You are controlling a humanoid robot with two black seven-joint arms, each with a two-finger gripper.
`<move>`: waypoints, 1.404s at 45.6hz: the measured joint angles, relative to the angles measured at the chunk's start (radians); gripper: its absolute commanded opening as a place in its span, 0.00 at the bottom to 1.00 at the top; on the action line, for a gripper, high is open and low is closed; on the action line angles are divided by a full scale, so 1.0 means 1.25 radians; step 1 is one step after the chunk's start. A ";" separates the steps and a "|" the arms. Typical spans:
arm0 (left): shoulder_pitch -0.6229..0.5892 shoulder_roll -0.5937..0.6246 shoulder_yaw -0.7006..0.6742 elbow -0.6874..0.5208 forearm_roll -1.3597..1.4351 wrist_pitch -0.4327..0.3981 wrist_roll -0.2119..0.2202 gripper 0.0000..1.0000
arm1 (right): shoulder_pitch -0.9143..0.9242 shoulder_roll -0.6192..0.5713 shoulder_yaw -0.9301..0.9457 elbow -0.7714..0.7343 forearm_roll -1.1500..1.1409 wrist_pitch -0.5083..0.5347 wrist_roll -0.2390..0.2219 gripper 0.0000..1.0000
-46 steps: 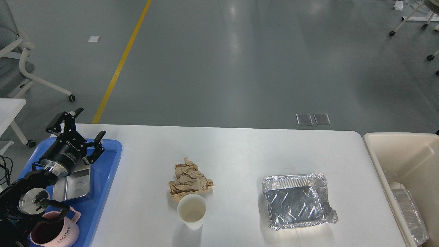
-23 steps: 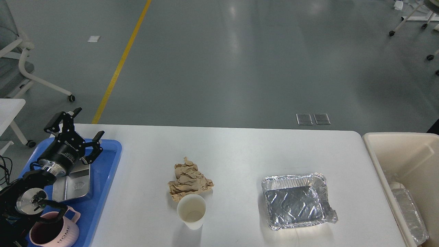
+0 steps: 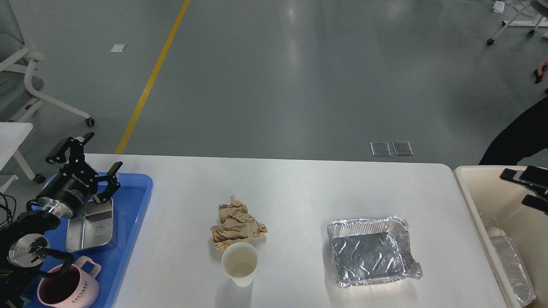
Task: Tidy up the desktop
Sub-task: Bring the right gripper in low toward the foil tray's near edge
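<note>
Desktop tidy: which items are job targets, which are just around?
Job:
desktop
crumpled brown paper
paper cup
foil tray
cream bin

Just around:
blue tray
steel dish
pink mug
office chair

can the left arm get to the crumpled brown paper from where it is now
Probably yes: the left pincer is open and empty above the blue tray, and only bare desktop lies between it and the crumpled brown paper.

Head camera looks steeply down (slightly forward) over desktop (image 3: pixel 291 192).
</note>
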 measured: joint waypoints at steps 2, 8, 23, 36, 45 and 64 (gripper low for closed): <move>0.000 0.002 0.000 0.000 0.000 -0.002 0.000 0.97 | -0.002 0.012 -0.001 -0.005 -0.046 0.001 0.011 1.00; 0.000 0.013 0.000 0.000 0.003 -0.007 -0.001 0.97 | -0.004 0.049 -0.013 -0.011 -0.178 0.002 0.044 1.00; -0.001 0.042 0.000 0.000 0.010 -0.041 -0.001 0.97 | -0.004 0.195 -0.077 -0.075 -0.316 0.000 0.057 1.00; 0.007 0.065 -0.002 -0.003 0.010 -0.073 -0.005 0.97 | -0.002 0.318 -0.086 -0.151 -0.383 0.000 0.058 1.00; 0.017 0.080 -0.007 -0.005 0.010 -0.113 -0.009 0.97 | 0.003 0.366 -0.110 -0.177 -0.414 0.000 0.061 1.00; 0.019 0.085 -0.013 -0.005 0.010 -0.141 -0.010 0.97 | 0.004 0.476 -0.116 -0.258 -0.449 0.000 0.062 1.00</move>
